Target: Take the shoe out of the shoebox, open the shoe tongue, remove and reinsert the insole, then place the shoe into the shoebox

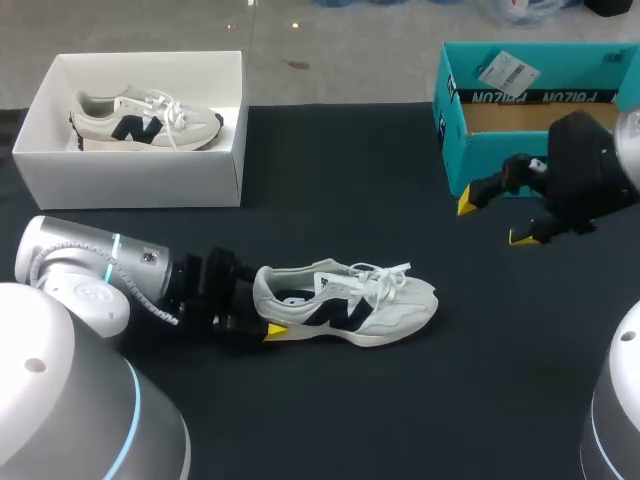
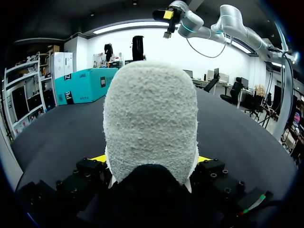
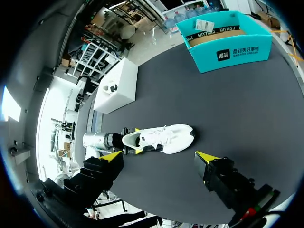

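- Out on the black tabletop [image 1: 330, 420] lies the white fabric sneaker with a navy side logo [image 1: 350, 305]. It rests on its sole in the open, toe pointing toward my right side, laces loose over the tongue.
- The left gripper [image 1: 265, 312] is in at the heel, and the arm lies low along the table from the left. One yellow fingertip shows against the near side of the heel; the other is hidden behind the shoe.
- The left wrist view settles it: the fuzzy white heel fills the space ahead, a yellow tip pressed to each side of it. The left gripper [image 2: 151, 159] is clamped on the sneaker [image 2: 151, 118].
- The right gripper [image 1: 495, 220] hangs above the table's far right, just in front of the teal cardboard box [image 1: 470, 150]. Its two yellow fingers are spread wide with nothing between them.
- From the right wrist, the right gripper [image 3: 158, 156] looks down between its parted tips on the sneaker [image 3: 164, 138], well below it and untouched by it.
- At the far left corner stands the open white cardboard shoebox [image 1: 130, 182], well apart from the gripped shoe. Inside it a second, matching white sneaker [image 1: 145, 118] sits on its sole.
- The teal box is open-topped, with a brown cardboard floor showing inside and a white label at its rim.
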Motion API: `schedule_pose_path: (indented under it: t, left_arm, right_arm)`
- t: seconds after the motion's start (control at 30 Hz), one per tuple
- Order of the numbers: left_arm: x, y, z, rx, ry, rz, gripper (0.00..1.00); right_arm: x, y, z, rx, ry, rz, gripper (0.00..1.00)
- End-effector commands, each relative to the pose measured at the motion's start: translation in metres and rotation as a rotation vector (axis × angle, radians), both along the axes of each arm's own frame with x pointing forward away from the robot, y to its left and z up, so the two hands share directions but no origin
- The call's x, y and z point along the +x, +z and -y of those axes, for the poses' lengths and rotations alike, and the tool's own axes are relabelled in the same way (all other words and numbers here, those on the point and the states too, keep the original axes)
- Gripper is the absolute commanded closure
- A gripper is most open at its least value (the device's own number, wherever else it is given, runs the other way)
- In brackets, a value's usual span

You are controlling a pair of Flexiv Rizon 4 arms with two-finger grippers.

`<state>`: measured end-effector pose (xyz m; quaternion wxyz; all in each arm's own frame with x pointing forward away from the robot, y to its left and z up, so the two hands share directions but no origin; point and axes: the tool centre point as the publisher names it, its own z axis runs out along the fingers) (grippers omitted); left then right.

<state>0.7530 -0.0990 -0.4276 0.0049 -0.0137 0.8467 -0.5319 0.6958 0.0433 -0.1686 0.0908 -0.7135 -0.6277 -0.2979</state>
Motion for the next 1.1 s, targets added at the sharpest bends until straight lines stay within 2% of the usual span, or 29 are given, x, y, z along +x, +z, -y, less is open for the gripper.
schedule_pose_path:
  t: [0.03,0.17,0.67,0.83,1.1]
  left_arm:
    - [-0.001,0.0,0.001,0.001,0.001,0.001,1.0]
    - [-0.001,0.0,0.001,0.001,0.001,0.001,1.0]
    - [-0.001,0.0,0.001,0.001,0.001,0.001,1.0]
    - [-0.001,0.0,0.001,0.001,0.001,0.001,1.0]
    - [-0.001,0.0,0.001,0.001,0.001,0.001,1.0]
  right_arm:
    - [-0.008,-0.006,-0.02,-0.087,-0.046,0.004,0.0]
    - [-0.018,-0.015,-0.037,-0.123,-0.052,-0.053,0.0]
    - [-0.018,-0.015,-0.037,-0.123,-0.052,-0.053,0.0]
    - [-0.018,-0.023,-0.085,-0.339,-0.046,-0.09,0.0]
    - [-0.011,-0.036,-0.129,-0.447,-0.016,-0.068,0.0]
